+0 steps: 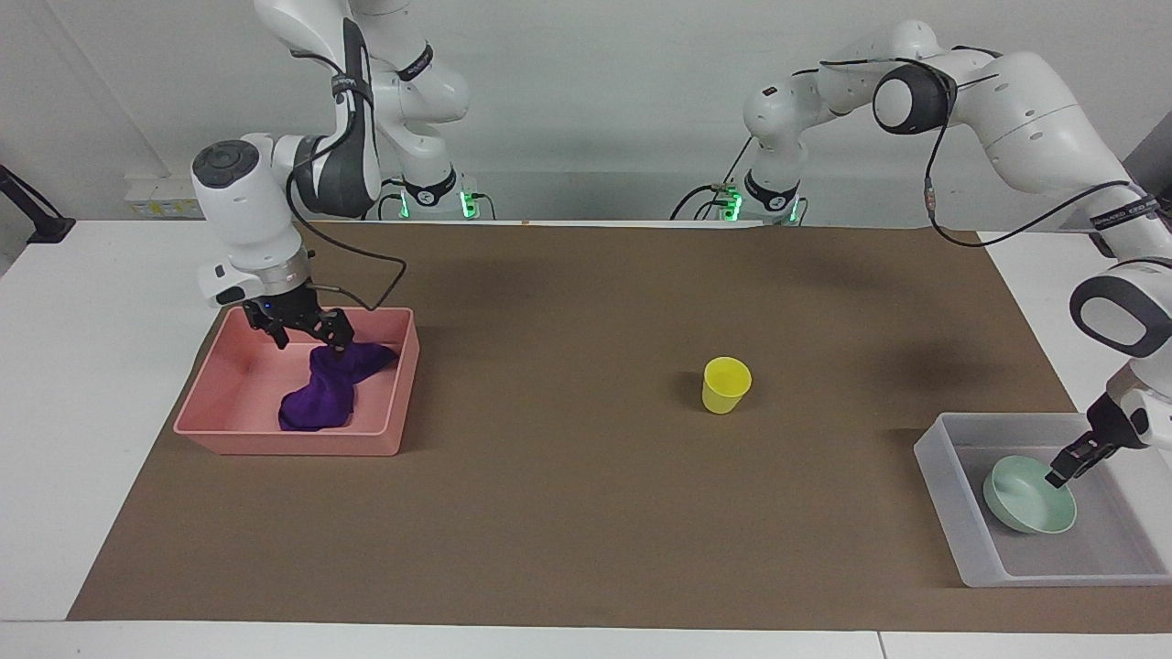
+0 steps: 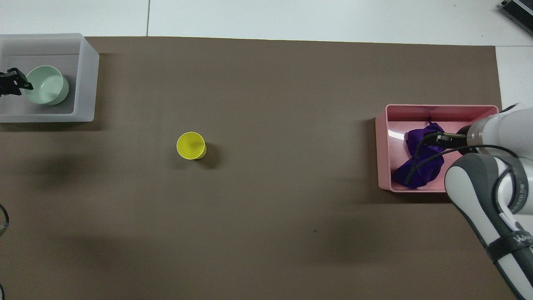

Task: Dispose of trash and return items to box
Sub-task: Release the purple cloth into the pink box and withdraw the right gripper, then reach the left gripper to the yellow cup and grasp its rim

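Note:
The purple cloth (image 1: 319, 403) (image 2: 416, 166) lies crumpled in the pink tray (image 1: 284, 446) (image 2: 382, 150) at the right arm's end of the table. My right gripper (image 1: 298, 333) (image 2: 437, 137) hangs open just above the cloth's upper end and holds nothing. The mint-green bowl (image 1: 1027, 499) (image 2: 46, 85) rests slightly tilted in the frosted box (image 1: 943, 494) (image 2: 85, 83) at the left arm's end. My left gripper (image 1: 1065, 470) (image 2: 18, 82) is right at the bowl's rim. The yellow cup (image 1: 726, 384) (image 2: 191, 146) stands upright on the mat between tray and box.
A brown mat (image 1: 568, 513) (image 2: 291, 233) covers most of the white table. Tray and box sit at its two ends. A dark device corner (image 2: 518, 10) shows at the table's edge, off the mat.

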Controlling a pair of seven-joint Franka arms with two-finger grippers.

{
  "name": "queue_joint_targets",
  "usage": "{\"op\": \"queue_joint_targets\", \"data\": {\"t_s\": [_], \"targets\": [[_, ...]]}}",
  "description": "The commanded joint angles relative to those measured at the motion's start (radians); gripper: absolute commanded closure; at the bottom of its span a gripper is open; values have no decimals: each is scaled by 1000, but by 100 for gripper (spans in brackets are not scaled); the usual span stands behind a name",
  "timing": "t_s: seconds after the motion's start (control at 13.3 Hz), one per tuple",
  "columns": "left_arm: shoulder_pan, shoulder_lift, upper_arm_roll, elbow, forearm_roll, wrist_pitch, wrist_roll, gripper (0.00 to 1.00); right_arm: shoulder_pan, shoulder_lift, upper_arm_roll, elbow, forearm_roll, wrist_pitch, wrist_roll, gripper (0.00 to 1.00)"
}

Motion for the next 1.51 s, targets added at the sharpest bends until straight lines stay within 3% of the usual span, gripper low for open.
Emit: {"op": "queue_joint_targets", "data": {"t_s": [0.0,0.23,0.38,0.6,0.75,1.05,1.43], "targets": [[-39,-107,4,-53,16,-56,83,23,-2,-31,19,126,27,-175,-20,0],[-136,-260,4,-226,85,-46,111,10,-3,-51,19,249,41,-345,-21,0],[-211,-370,4,-380,88,-25,105,11,-15,-71,13,314,62,-453,-21,0],[-317,-428,4,-497,90,11,74,10,-25,-40,5,475,52,-596,-65,0],[-397,-447,1,-565,90,69,31,3,-25,-48,7,440,67,-581,-64,0],[-535,-509,-1,-777,90,268,-94,3,-12,-72,10,388,67,-550,-59,0],[-603,-527,-2,-828,90,264,-124,3,-11,-72,10,382,67,-547,-67,0]]}}
